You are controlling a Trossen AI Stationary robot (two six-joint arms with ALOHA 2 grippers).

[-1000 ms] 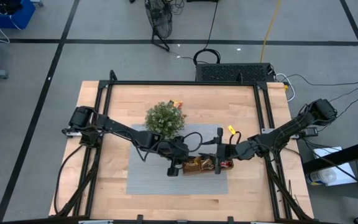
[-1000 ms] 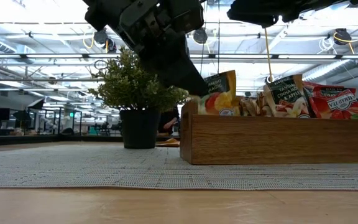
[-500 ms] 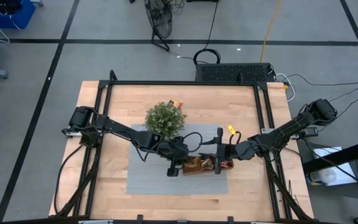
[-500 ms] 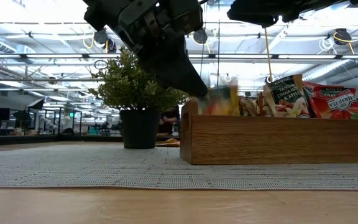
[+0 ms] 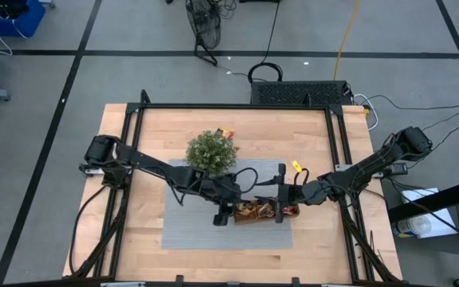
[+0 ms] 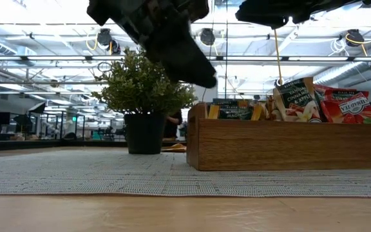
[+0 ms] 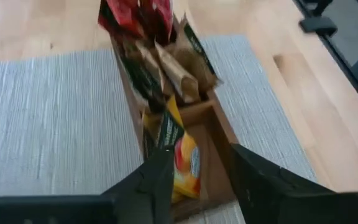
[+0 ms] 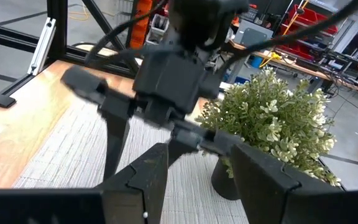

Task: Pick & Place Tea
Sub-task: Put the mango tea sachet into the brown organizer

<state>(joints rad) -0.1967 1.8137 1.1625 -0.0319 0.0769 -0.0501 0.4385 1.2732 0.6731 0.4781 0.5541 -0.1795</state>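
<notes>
From above: left gripper (image 5: pixel 225 214) parked over the left end of the wooden tray (image 5: pixel 255 219), right gripper (image 5: pixel 281 209) over the right end, the left one much closer to the tea sachets (image 5: pixel 255 210) packed in between, plant (image 5: pixel 211 151) well off behind on the grey mat (image 5: pixel 183 223). Down at table height: left gripper (image 6: pixel 195 72) hanging just above the tray's (image 6: pixel 288 147) left compartment, clear of everything, with an orange-and-green sachet (image 6: pixel 232 111) sitting low in that compartment directly below and a touch to the side; taller red sachets (image 6: pixel 346 106) standing upright at the far end. Through the left wrist: fingers (image 7: pixel 155 182) spread apart with nothing between them, orange sachet (image 7: pixel 182 163) lying flat in the nearest compartment right in the gap line, long side running along the tray (image 7: pixel 221 134), more sachets (image 7: pixel 160 65) stacked farther on. Through the right wrist: own fingers (image 8: pixel 143 175) parted and empty, looking across at the plant (image 8: pixel 277 124) and the other arm, no tea visible there. Guessing placement done on the left side, so next pick probably hinges on whichever loose sachet is nearer, one spotted outside the tray here.
</notes>
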